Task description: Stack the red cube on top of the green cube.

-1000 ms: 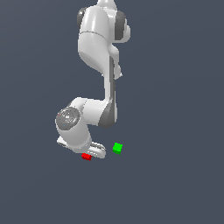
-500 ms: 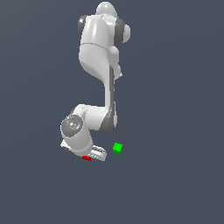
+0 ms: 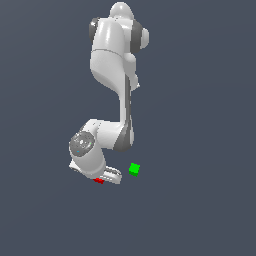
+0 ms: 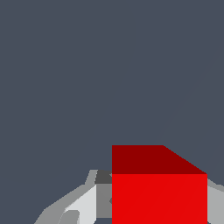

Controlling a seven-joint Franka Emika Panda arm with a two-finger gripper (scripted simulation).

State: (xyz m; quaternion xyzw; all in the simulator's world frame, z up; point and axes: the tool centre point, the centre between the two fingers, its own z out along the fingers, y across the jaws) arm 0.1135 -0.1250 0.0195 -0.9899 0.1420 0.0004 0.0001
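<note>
Low in the exterior view's lower left, white two-fingered gripper (image 3: 102,178) straddling small bright-red cube (image 3: 98,180); clamped or merely around, cannot tell. Small bright-green cube (image 3: 134,169) just rightward. Best squeezed centred, lifted straight, before carrying over.

**Arm bent low over the red cube, green cube off to the side**

Here's the white Franka arm (image 3: 117,75), base at twelve o'clock, folding down the middle and doubling back at the elbow toward seven o'clock. The gripper (image 3: 106,178) sits right down at the dark grey worktop (image 3: 200,150), and the red cube (image 3: 98,180) peeks out from under it, only a sliver showing, sitting between the jaws. Whether the jaws are clamped on it can't be told from here. At three o'clock of the gripper, just beside it but clear, the green cube (image 3: 134,169) sits alone.
</note>
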